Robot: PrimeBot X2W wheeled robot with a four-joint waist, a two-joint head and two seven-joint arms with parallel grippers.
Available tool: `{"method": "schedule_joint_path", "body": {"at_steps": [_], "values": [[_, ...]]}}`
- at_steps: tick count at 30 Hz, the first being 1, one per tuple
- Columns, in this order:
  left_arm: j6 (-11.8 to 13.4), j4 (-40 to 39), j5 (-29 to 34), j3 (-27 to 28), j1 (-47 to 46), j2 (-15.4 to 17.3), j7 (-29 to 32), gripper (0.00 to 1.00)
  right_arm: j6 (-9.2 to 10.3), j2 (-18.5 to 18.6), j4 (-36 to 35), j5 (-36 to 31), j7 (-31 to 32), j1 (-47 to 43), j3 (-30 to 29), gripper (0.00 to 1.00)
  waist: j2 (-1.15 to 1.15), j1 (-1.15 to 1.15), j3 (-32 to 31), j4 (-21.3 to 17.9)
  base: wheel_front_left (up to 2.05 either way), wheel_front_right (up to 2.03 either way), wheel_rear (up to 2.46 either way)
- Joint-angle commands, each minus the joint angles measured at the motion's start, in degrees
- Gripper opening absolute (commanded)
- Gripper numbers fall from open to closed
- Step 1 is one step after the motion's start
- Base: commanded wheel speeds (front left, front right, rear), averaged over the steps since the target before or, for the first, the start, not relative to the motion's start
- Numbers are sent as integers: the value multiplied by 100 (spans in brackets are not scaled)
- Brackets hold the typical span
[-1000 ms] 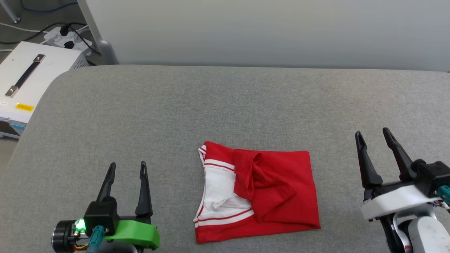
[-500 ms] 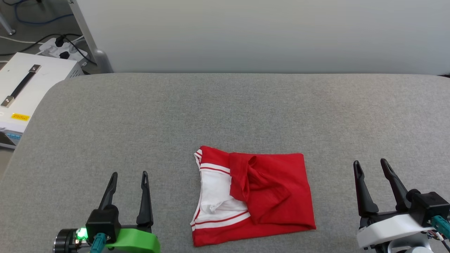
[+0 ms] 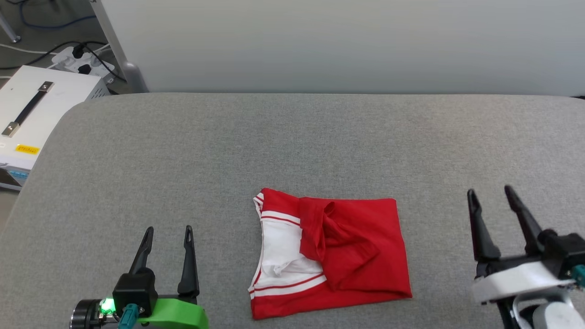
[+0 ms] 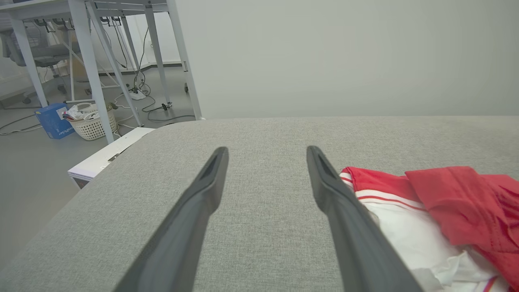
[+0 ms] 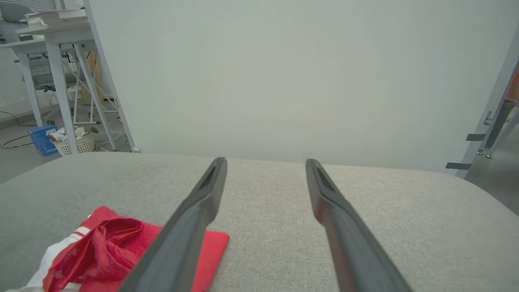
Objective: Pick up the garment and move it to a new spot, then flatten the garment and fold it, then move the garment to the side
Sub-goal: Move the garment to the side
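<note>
Red jersey cloth with a white sleeve panel and red-and-white striped trim, the garment lies folded into a rough rectangle on the grey fabric-covered padded surface in the head view. It sits toward the near edge, a little right of the middle, with a loose red flap bunched over the white part. The left gripper, dark-fingered on a green mount, stands at the lower left, well apart from the garment, its jaws spread and holding nothing. The right gripper, on a white mount, stands at the lower right, also clear of the cloth, jaws spread and empty. A white box with a black strap handle sits beyond the surface's left corner, near a white power strip on the floor.

In the left wrist view, the left gripper has its two fingers wide apart over bare grey fabric. The garment lies just beside the right-hand finger. A white basket and a blue box stand on the floor behind.

In the right wrist view, the right gripper is equally spread. The garment lies at the lower left, partly behind one finger.
</note>
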State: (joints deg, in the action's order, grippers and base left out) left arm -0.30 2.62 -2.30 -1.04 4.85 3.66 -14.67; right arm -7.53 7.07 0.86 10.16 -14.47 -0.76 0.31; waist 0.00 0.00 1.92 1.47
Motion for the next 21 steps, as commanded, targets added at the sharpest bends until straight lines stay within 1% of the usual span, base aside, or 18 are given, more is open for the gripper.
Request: {"method": "schedule_joint_path", "body": {"at_steps": [1,4,6,7,8,11,15,17,21], "values": [[-33,2,20,10,18,38,-33,100,4,91,-126,-41,-52,286,-27,100,0,0,38,22,0,0,0],[-31,-6,14,7,-35,35,-33,100,4,312,-176,-6,-50,692,54,100,0,0,100,53,0,0,0],[-33,-12,12,-8,-71,31,-33,100,4,552,-130,130,155,1033,279,100,0,0,159,75,0,0,0],[-36,-13,11,-18,-94,29,-33,100,4,728,-64,264,409,1226,470,100,0,0,196,86,0,0,0],[-44,-7,10,-40,-172,23,-33,100,4,1221,93,788,1296,1704,1029,100,0,0,294,125,0,0,0],[-43,-4,-3,-64,-279,13,-33,100,4,1710,223,1476,2358,2099,1539,100,0,0,407,189,0,0,0],[-43,-10,-21,-124,-400,-5,-33,100,4,2161,367,2394,3631,2365,2003,100,0,0,566,277,0,0,0],[-50,-5,-27,-162,-461,-14,-33,100,4,2315,458,2818,4160,2409,2155,100,0,0,639,330,0,0,0],[-47,5,-38,-221,-573,-28,-33,100,4,2405,649,3650,4989,2381,2331,100,0,0,776,445,0,0,0]]}}
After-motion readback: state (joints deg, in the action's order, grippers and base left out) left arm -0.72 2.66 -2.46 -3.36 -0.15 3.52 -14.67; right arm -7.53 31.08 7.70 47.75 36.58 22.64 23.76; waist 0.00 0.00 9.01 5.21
